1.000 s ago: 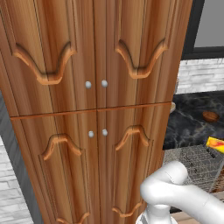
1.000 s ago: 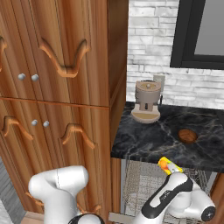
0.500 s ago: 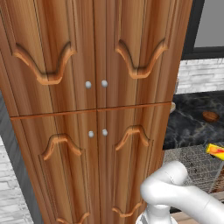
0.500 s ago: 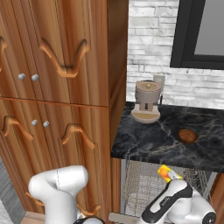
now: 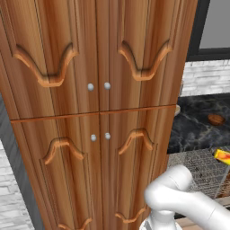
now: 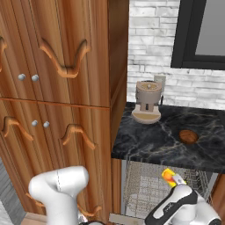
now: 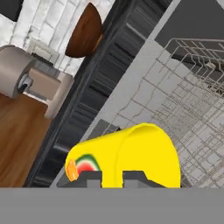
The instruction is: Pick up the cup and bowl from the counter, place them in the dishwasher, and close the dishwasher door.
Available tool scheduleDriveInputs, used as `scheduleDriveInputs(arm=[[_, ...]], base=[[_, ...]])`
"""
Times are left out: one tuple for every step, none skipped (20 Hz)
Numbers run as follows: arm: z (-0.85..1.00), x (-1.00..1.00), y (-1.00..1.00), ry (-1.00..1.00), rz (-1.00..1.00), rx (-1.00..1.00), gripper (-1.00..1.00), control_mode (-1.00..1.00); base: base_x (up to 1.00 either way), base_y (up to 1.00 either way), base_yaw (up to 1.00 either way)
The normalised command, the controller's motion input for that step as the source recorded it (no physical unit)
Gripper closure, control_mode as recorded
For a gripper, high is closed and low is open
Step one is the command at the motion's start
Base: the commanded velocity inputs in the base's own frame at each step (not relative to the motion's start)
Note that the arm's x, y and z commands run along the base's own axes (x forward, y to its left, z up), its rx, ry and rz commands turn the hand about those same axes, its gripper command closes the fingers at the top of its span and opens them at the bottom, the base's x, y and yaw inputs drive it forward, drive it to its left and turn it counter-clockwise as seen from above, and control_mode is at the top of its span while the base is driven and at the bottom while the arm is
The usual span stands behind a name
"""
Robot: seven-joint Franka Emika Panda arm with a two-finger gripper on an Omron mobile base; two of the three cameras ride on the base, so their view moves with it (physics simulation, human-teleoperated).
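Note:
The yellow cup (image 7: 131,153), with its orange-red part towards me, lies sideways between my fingertips (image 7: 89,177). My gripper (image 6: 174,179) is shut on the cup (image 6: 168,174), just under the front edge of the black counter (image 6: 154,140) and above the dishwasher's wire rack (image 6: 145,193). From the left the cup (image 5: 222,156) hangs over the rack (image 5: 197,168). The reddish-brown bowl (image 6: 188,136) sits on the counter to the right, apart from my hand; I also see the bowl (image 5: 216,119) and, rolled, the bowl (image 7: 85,30). The dishwasher door is open and partly in view.
A tall carved wooden cabinet (image 5: 99,112) stands directly left of the counter and dishwasher. A beige appliance (image 6: 148,102) sits at the counter's back left near the brick wall. My white arm (image 6: 61,193) rises in front of the cabinet.
My gripper has carried the cup downward from near the counter's front edge to just over the wire rack. The bowl and the beige appliance have stayed where they were.

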Motion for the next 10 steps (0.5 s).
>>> scheduleDriveInputs(arm=[[-0.31, 0.13, -0.24, 0.13, 0.00, 0.10, 1.00, -1.00], [-0.33, 0.20, -0.24, 0.15, 0.00, 0.10, 1.00, -1.00], [-0.32, 0.23, -0.26, 0.16, 0.00, 0.09, 1.00, -1.00], [-0.32, 0.23, -0.24, 0.16, 0.00, 0.06, 1.00, -1.00], [-0.34, 0.29, -0.24, 0.17, 0.00, 0.05, 1.00, -1.00], [-0.29, 0.28, -0.21, 0.15, 0.00, 0.02, 1.00, -1.00], [-0.28, 0.33, -0.17, 0.15, 0.00, 0.00, 1.00, -1.00], [-0.29, 0.32, -0.18, 0.14, 0.00, 0.00, 1.00, -1.00], [-0.28, 0.36, -0.17, 0.15, 0.00, 0.00, 1.00, -1.00], [-0.29, 0.34, -0.19, 0.14, 0.00, 0.00, 1.00, -1.00]], base=[[0.00, 0.00, 0.00], [0.00, 0.00, 0.00], [0.00, 0.00, 0.00], [0.00, 0.00, 0.00], [0.00, 0.00, 0.00], [0.00, 0.00, 0.00], [0.00, 0.00, 0.00], [0.00, 0.00, 0.00], [0.00, 0.00, 0.00], [0.00, 0.00, 0.00]])
